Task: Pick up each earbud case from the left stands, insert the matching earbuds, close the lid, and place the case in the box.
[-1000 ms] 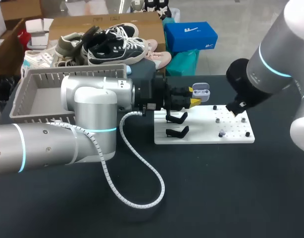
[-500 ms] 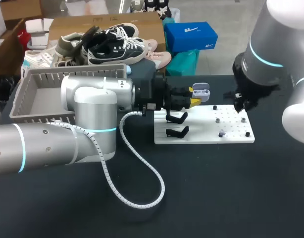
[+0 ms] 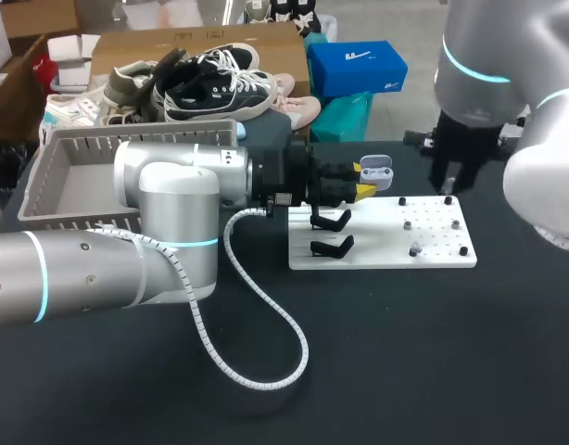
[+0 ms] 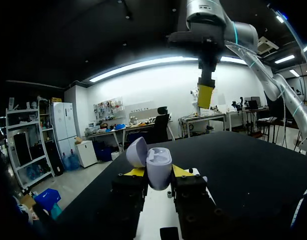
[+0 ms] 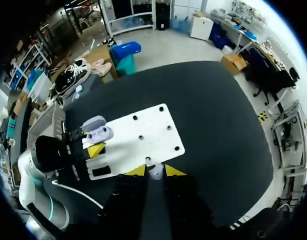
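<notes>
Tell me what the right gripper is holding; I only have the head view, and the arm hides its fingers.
Observer: The right wrist view shows a small pale earbud pinched between the right gripper's yellow tips.
Operator: And on the other arm, is the grip two-sided?
Observer: Yes. In the left wrist view, both fingers of the left gripper press the lavender case from opposite sides, with its lid open.
Operator: How high does the right one hang?
Observer: The left wrist view shows it well above the table, fingers pointing down. It is ahead of the case and apart from it.
</notes>
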`<state>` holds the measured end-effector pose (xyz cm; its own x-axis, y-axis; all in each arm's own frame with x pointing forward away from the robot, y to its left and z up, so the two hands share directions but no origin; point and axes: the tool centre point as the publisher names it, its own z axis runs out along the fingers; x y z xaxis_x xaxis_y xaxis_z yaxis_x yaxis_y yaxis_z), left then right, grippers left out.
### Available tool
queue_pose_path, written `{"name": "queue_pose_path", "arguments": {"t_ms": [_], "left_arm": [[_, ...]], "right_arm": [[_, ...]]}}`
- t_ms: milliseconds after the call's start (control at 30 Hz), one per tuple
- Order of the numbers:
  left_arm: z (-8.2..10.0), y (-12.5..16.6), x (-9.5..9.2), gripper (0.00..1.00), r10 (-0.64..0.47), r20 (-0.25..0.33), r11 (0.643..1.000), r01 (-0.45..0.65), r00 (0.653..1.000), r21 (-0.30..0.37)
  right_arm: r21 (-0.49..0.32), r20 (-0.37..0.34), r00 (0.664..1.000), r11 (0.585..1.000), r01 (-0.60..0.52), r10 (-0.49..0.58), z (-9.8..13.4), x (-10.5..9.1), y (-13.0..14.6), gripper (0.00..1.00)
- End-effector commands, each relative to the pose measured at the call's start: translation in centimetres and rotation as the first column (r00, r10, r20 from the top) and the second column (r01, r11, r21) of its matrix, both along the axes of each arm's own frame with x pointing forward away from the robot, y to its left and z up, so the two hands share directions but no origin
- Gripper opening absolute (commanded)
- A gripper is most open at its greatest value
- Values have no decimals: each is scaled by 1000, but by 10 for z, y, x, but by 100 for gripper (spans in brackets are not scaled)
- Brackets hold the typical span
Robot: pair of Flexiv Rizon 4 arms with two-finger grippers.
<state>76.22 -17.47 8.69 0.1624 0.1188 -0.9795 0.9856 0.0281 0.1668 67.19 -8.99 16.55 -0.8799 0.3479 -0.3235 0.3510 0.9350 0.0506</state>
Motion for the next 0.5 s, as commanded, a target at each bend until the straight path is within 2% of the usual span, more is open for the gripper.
{"name": "queue_pose_path", "arguments": {"t_ms": [33,267,500], "left_arm": [[-1,0,0,0,0,1,1000,0,1000,-2],[-1,0,0,0,0,1,1000,0,1000,-2],[-1,0,0,0,0,1,1000,0,1000,-2]], "right_arm": [[-5,34,983,983,181,-181,15,2,21,0],[-4,66,983,985,174,-173,24,20,51,0],[7,63,984,986,165,-166,16,45,69,0]]}}
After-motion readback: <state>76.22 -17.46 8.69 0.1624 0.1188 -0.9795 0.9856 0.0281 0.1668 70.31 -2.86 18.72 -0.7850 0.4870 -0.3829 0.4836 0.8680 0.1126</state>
